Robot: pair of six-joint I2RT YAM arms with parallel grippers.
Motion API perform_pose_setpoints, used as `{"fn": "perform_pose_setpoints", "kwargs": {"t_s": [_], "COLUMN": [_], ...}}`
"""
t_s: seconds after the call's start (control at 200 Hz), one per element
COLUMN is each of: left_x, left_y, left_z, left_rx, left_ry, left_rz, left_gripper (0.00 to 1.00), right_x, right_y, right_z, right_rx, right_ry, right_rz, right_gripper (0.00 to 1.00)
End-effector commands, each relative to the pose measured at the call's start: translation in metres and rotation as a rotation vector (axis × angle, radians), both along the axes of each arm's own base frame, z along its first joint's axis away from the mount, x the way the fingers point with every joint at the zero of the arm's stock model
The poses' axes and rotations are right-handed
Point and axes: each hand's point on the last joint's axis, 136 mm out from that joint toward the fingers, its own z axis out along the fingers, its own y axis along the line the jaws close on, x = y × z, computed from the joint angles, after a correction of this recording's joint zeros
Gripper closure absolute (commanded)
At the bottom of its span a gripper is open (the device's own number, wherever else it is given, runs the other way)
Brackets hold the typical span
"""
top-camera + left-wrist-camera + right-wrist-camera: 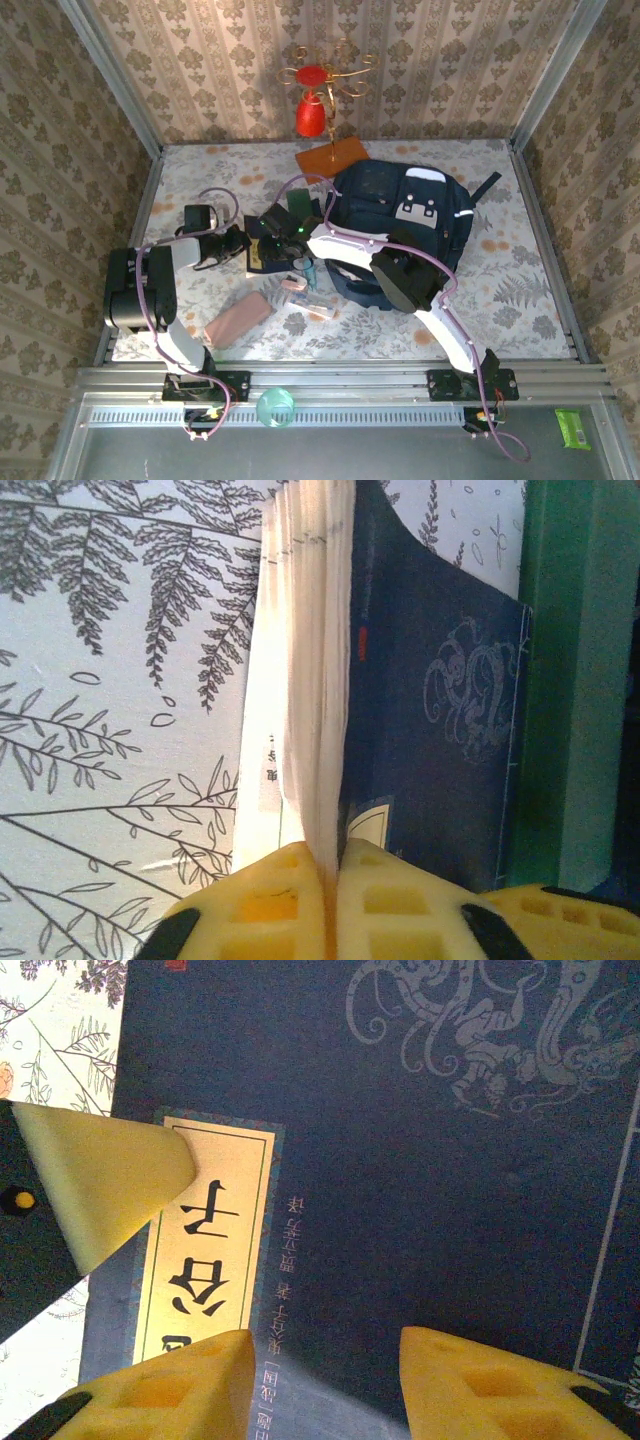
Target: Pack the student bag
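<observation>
So, surface (520, 290): fern-print cloth, wallpapered walls (450, 60); student bag (400, 215) near far edge.
Left wrist: left end effector (333, 868) clenched on blue book (430, 710) pages.
Right wrist: right end effector (322, 1345) released, over its cover.

The left arm (178, 345) and right arm (452, 338) use white links and black joint housings. A lilac cable (216, 190) runs along each. The left claw (332, 875) and right claw (320, 1360) carry yellow fingers (470, 1380) with moulded square recesses.
</observation>
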Motion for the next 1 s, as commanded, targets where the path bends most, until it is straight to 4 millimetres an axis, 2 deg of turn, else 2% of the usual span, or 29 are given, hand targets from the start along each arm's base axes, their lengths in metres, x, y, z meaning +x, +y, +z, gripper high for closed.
{"fn": "perform_pose_setpoints", "kwargs": {"t_s": [0.0,0.09,0.165,0.32,0.41,0.555,0.69,0.705,0.775,0.895,0.995], "left_x": [-0.004,-0.001,0.001,0.008,0.009,0.006,-0.005,-0.007,-0.015,-0.029,-0.038], "left_y": [-0.009,-0.002,0.006,0.013,0.014,0.004,-0.013,-0.015,-0.026,-0.047,-0.063], "left_z": [0.005,0.01,0.019,0.059,0.088,0.137,0.184,0.19,0.212,0.241,0.254], "left_rx": [-0.049,-0.029,-0.017,-0.036,-0.062,-0.146,-0.254,-0.264,-0.294,-0.329,-0.369], "left_ry": [0.006,-0.006,-0.035,-0.141,-0.209,-0.312,-0.398,-0.409,-0.451,-0.506,-0.525], "left_rz": [-0.031,0.0,0.03,0.078,0.088,0.065,0.005,-0.005,-0.046,-0.115,-0.155], "left_gripper": [1.0,1.0,1.0,1.0,1.0,1.0,1.0,1.0,1.0,1.0,1.0], "right_x": [-0.011,-0.008,-0.007,-0.01,-0.012,-0.009,-0.004,-0.004,-0.002,0.001,0.0], "right_y": [-0.001,0.001,0.003,0.0,-0.015,-0.051,-0.076,-0.079,-0.085,-0.089,-0.085], "right_z": [-0.026,-0.006,0.021,0.089,0.114,0.134,0.153,0.156,0.166,0.176,0.182], "right_rx": [-0.025,0.0,0.033,0.101,0.114,0.18,0.357,0.387,0.46,0.505,0.587], "right_ry": [0.064,0.037,0.006,-0.087,-0.116,-0.082,-0.021,-0.01,0.003,-0.007,0.005], "right_rz": [0.027,0.05,0.084,0.163,0.181,0.162,0.128,0.129,0.136,0.152,0.165], "right_gripper": [0.55,0.51,0.47,0.4,0.36,0.28,0.18,0.14,0.05,0.04,0.05]}}
